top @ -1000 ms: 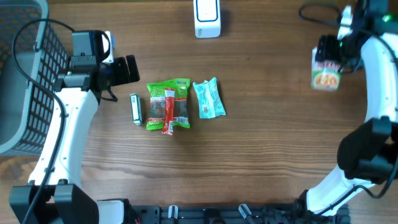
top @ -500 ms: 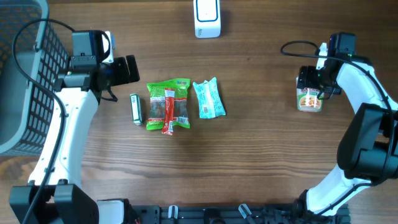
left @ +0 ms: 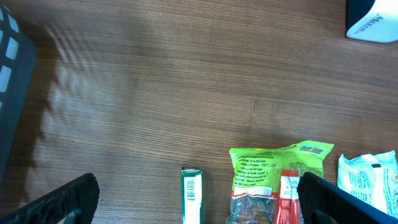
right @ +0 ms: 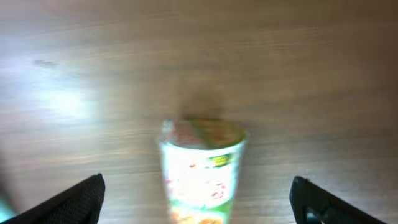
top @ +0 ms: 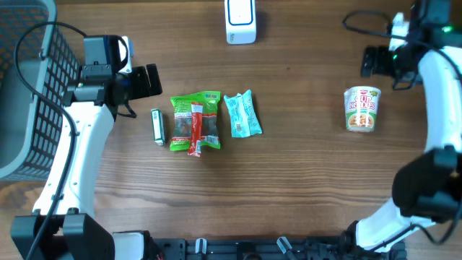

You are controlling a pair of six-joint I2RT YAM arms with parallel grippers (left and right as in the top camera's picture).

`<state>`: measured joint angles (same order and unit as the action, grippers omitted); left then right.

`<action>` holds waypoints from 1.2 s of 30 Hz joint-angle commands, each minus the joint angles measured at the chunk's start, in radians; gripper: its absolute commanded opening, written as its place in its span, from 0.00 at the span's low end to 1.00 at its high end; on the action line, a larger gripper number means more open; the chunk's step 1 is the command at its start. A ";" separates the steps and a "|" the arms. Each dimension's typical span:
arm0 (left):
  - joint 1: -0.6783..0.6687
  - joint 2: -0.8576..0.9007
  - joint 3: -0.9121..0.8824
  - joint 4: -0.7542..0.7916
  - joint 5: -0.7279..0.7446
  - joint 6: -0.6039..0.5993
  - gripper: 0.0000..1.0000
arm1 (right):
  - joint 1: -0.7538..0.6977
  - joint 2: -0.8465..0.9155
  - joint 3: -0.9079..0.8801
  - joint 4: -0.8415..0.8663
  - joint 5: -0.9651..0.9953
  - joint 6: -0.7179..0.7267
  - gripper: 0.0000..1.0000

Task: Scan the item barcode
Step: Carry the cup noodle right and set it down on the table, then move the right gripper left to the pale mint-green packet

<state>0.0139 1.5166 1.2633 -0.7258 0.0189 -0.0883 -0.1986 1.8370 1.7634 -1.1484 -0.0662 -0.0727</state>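
Black right gripper (right: 196, 194) fingers (right: 74, 202) wide apart, clear of noodle cup (top: 362, 108).

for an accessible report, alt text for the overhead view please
A noodle cup stands upright at the right of a wooden table, the open right gripper just beyond it, not touching. Mid-table lie a small green box, a green snack bag and a pale blue packet, the open left gripper beside them.

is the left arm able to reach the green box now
Likely yes: the left gripper is open close by, bare wood lies between, and the green box lies apart from the green bag.
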 commanded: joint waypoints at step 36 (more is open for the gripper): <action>0.001 0.002 0.003 0.002 -0.010 0.002 1.00 | 0.681 0.235 -0.391 0.633 0.058 0.430 0.86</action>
<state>0.0139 1.5166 1.2633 -0.7258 0.0193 -0.0883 0.5007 2.0708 1.3777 -0.4850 -0.1116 0.2436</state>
